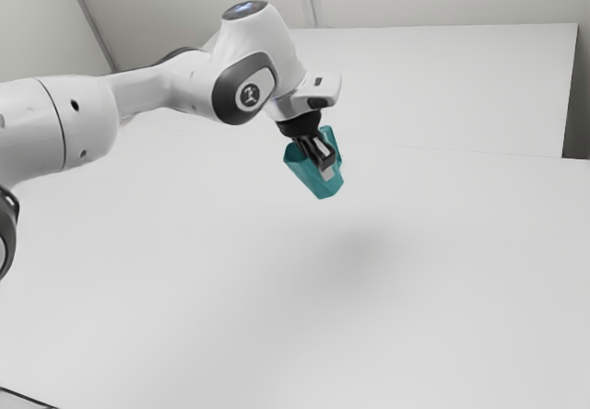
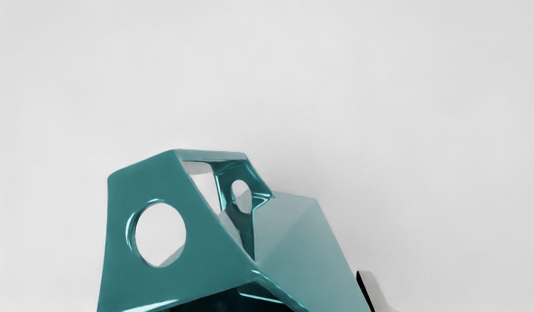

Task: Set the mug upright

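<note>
A white tabletop (image 1: pixel 230 317) spreads beneath a teal mug (image 1: pixel 312 181), and a Franka arm (image 1: pixel 55 119) reaches in from the exterior view's left of it. The mug hangs tilted in the air, its soft shadow (image 1: pixel 355 248) falling on the surface below. Black fingers (image 1: pixel 327 173) appear to pinch the mug by its side, one lying against the outside; the other's exact contact cannot be told. The piece looks light and stiff, likely ceramic or hard plastic, and its glossy, faceted wall (image 2: pixel 292 242) could prove slippery and chip if dropped. A flat stretch of wall, clear of the smaller round opening (image 2: pixel 130 234), seems the soundest hold while the mug is turned base-down and lowered gently.
</note>
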You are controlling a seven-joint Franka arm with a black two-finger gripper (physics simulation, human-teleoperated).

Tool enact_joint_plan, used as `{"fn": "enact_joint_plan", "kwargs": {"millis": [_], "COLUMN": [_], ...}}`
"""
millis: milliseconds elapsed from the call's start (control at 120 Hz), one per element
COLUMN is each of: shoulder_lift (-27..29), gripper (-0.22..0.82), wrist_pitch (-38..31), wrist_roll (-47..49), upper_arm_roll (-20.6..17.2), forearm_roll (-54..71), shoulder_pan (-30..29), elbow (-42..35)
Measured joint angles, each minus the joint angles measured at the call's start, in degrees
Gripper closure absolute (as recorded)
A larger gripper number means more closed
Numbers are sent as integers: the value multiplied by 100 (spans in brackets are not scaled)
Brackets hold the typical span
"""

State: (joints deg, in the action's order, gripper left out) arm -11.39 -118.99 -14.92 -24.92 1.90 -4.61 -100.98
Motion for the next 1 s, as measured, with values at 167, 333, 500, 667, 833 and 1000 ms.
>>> {"fn": "enact_joint_plan", "kwargs": {"millis": [167,333,500,667,833,1000], "shoulder_lift": [246,398,458,426,263,6], "gripper": [75,75,75,75,75,75], "wrist_pitch": [164,-18,-194,-375,-535,-824], "wrist_roll": [645,1132,1502,1781,1982,2133], "upper_arm_roll": [-6,-2,3,4,6,13], "forearm_roll": [389,497,529,584,648,776], "shoulder_pan": [-246,-368,-553,-799,-877,-933], "elbow": [-408,-922,-1298,-1548,-1633,-1663]}}
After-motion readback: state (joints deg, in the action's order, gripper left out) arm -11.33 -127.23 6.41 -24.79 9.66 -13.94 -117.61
